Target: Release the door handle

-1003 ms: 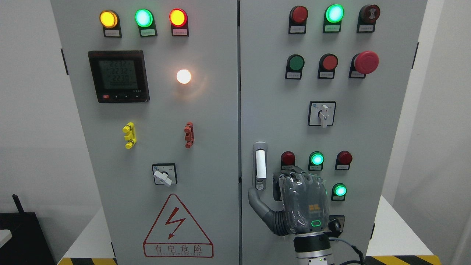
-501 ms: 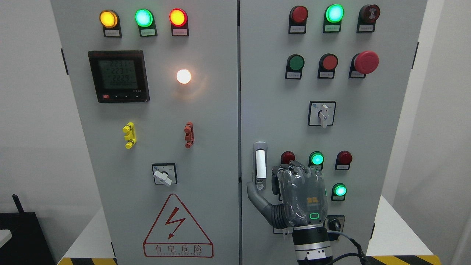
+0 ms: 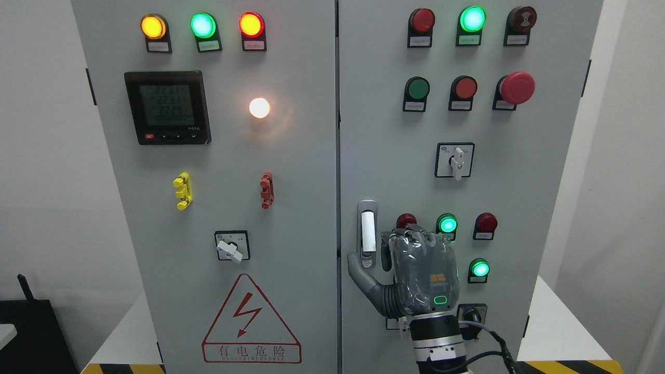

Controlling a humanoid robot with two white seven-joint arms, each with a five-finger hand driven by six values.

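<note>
The grey door handle [image 3: 367, 232] with its white grip stands upright in its recess on the left edge of the right cabinet door [image 3: 384, 156]. My right hand [image 3: 400, 270] comes up from the bottom edge and sits just right of and below the handle. Its back faces me. The fingers [image 3: 415, 240] are loosely bent toward the door beside the handle, and the thumb [image 3: 357, 267] stretches left under the handle's lower end. Nothing is held between them. The left arm does not show.
Close to the hand on the right door are red and green lamps [image 3: 447, 224], another green lamp [image 3: 480, 269] and a key switch [image 3: 471, 315]. A rotary switch [image 3: 456, 161] sits above. The left door [image 3: 234, 156] carries a meter, lamps and a warning triangle [image 3: 251, 322].
My right hand has risen and shifted a little left, closer to the handle's lower end. Its finger pose looks the same. The door stays closed.
</note>
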